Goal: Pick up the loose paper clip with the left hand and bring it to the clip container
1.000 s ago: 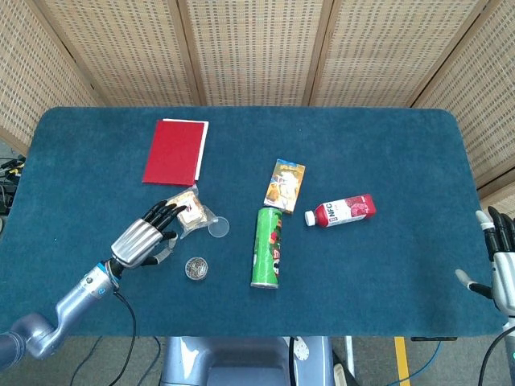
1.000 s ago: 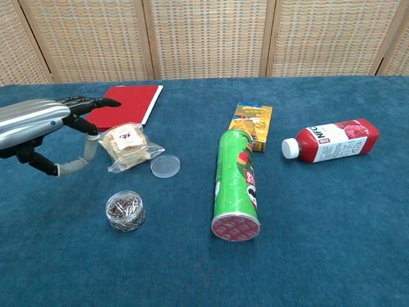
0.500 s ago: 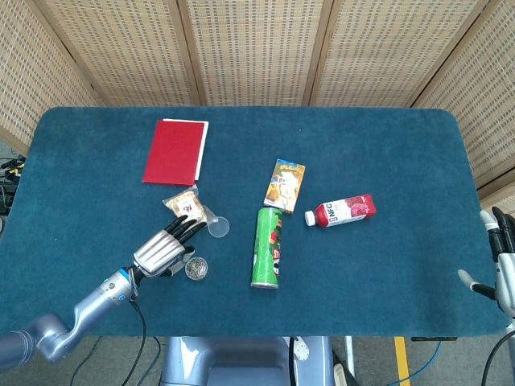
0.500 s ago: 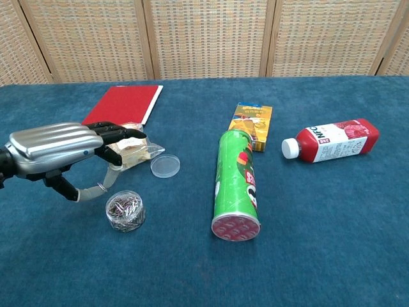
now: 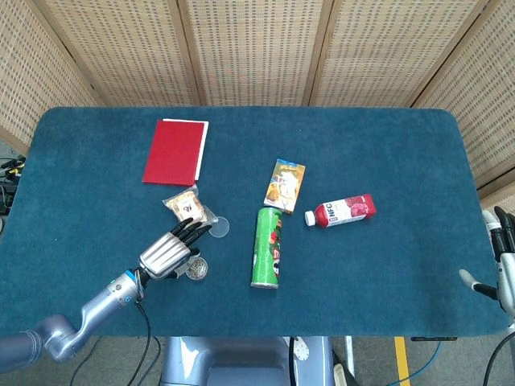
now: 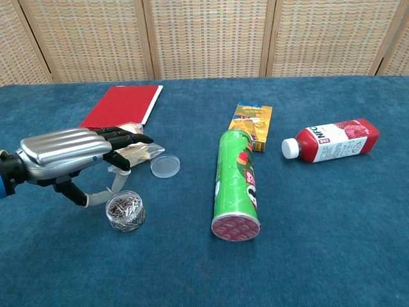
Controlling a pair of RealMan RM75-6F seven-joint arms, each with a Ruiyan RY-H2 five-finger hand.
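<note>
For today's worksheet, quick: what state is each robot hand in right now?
Left hand: over the clip container; whether it holds a clip cannot be told.
Right hand: at the table edge, fingers apart, holding nothing.

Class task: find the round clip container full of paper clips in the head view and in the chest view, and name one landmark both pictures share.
Head view: clip container lower left of centre, beside the left hand.
Chest view: clip container lower left, just under that hand.
Shared landmark: green can lying to its right.

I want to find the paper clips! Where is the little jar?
The clip container sits near the table's front left, just beneath the left hand, with its clear lid lying behind it.
</note>
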